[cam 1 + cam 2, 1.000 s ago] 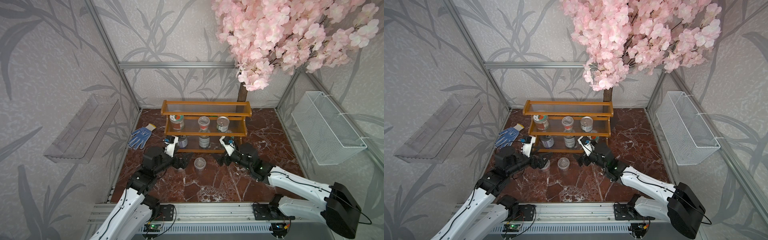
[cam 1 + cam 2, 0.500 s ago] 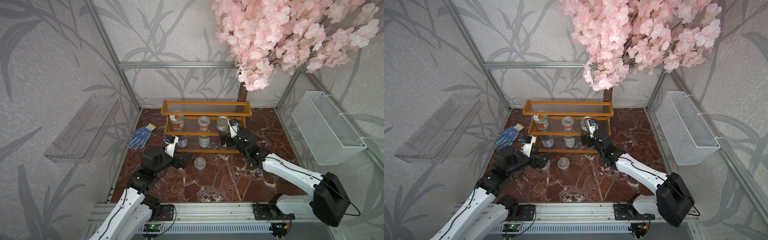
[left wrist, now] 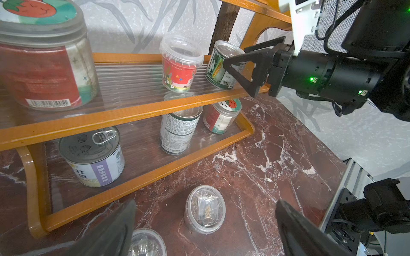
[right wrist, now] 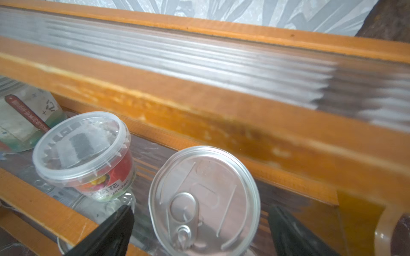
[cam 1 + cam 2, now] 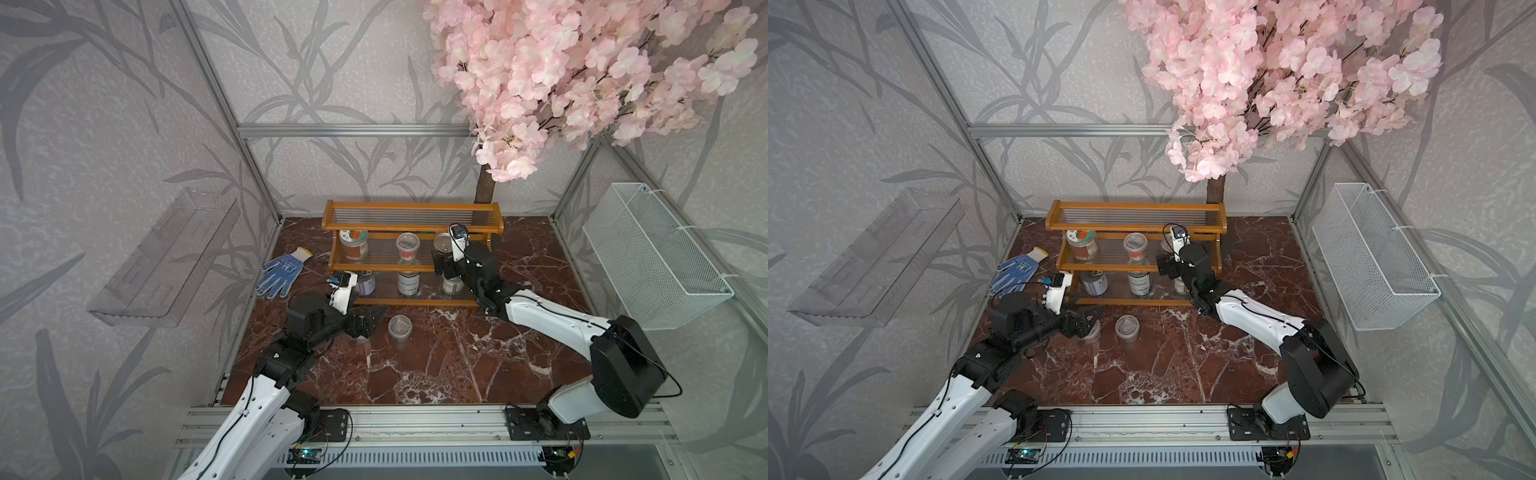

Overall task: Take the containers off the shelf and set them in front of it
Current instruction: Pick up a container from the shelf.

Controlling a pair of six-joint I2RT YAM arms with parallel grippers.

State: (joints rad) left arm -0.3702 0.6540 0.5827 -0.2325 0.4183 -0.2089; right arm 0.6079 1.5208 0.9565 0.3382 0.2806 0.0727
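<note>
Above the bench the right arm has moved forward to the shelf's middle tier; the left arm has stayed put. Nearest, at 6 o'clock of the shelf [image 5: 413, 206], the left tool [image 5: 368, 322] hangs wide open and empty over a clear cup [image 3: 146, 242] standing on the bench [image 5: 436, 365]. A second cup [image 5: 400, 327] stands just beside, at its 3 o'clock. Both are already down, so a careless sweep of those spread fingers could topple either.

Farther on, the lower tier holds a purple-label tin [image 3: 93, 159], a tall can [image 3: 179, 133] and a small jar [image 3: 221, 117]. On the middle tier sit a big jar [image 5: 353, 247], a red-label cup [image 5: 408, 246] and, at the 3 o'clock end, a pull-tab tin [image 4: 204, 188]. The right tool [image 4: 199, 210] stands open astride that tin, not yet pinching it.

Risks, as I judge them:
- The finger on the tin's 9 o'clock side is close to the red-label cup (light, easily shoved) and may knock it.
- A shallow pinch on smooth metal may slip.
- The tier's raised front rail could catch the tin's base on the way out.

The top tier is bare.
</note>
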